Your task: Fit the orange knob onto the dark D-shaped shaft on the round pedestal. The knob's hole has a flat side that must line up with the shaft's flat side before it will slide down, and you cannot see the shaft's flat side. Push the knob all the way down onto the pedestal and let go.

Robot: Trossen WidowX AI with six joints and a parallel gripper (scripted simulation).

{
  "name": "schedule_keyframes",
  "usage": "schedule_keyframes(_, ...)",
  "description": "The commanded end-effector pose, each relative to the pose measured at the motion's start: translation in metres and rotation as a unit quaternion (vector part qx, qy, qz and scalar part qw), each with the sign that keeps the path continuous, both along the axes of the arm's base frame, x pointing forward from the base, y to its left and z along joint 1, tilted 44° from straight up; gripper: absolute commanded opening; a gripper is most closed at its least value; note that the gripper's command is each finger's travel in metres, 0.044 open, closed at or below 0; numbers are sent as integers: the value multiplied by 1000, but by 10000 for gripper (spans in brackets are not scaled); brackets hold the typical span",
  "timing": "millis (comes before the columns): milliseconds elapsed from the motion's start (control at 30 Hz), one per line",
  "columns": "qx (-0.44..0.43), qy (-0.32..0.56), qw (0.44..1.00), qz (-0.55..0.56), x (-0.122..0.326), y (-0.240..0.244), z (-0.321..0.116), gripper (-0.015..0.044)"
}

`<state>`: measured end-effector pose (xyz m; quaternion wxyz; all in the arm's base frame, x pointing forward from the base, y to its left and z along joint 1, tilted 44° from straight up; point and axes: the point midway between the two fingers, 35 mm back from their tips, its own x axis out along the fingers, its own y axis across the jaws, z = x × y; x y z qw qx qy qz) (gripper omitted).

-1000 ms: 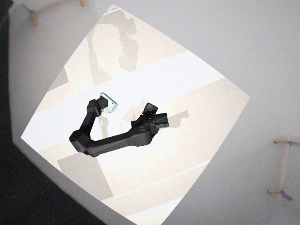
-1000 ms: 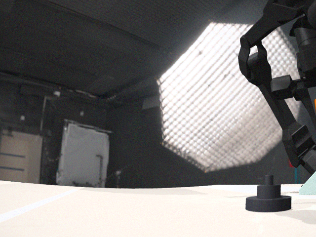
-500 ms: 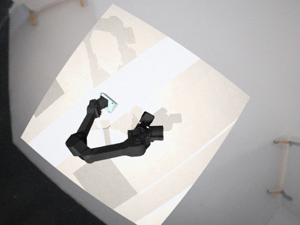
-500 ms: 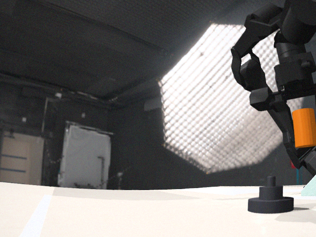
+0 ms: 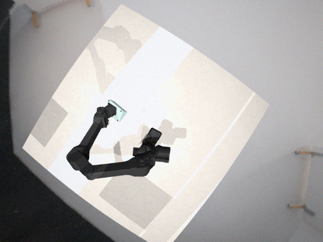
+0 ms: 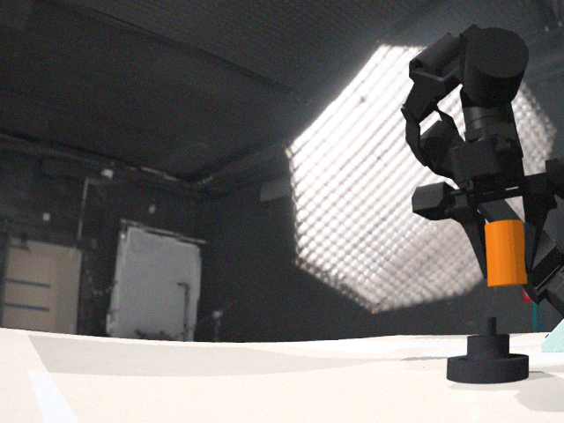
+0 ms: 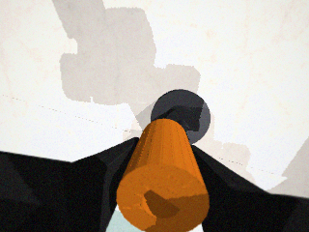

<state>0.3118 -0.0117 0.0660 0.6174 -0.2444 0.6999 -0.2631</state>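
The orange knob [image 6: 505, 253] [image 7: 166, 155] is upright between the fingers of my gripper [image 6: 508, 273], which is shut on it. A hole shows in the knob's near end in the wrist view. The dark round pedestal [image 6: 487, 368] [image 7: 164, 102] stands on the table, with its thin shaft [image 6: 490, 325] pointing up. The knob hangs above the shaft, with a clear gap between them, and slightly to the right of it in the exterior view. In the wrist view the pedestal is partly behind the knob's far end. The shaft's flat side cannot be made out. In the top view the arm hides knob and pedestal.
The arm's pale green base plate [image 5: 120, 113] [image 6: 555, 338] stands on the pale table [image 5: 208, 85]. The arm's links bend between the base and the gripper. Shadows of the arm fall across the table, some over the pedestal.
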Motion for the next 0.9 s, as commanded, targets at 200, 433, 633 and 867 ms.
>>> schedule_keyframes(200,-6,-3,1000,3,-3,-20,9,0)
schedule_keyframes(433,-6,-3,1000,3,-4,-31,-3,0)
schedule_keyframes(633,-7,-4,1000,2,-5,-36,-8,0)
schedule_keyframes(867,-7,-5,1000,1,-3,-33,-6,0)
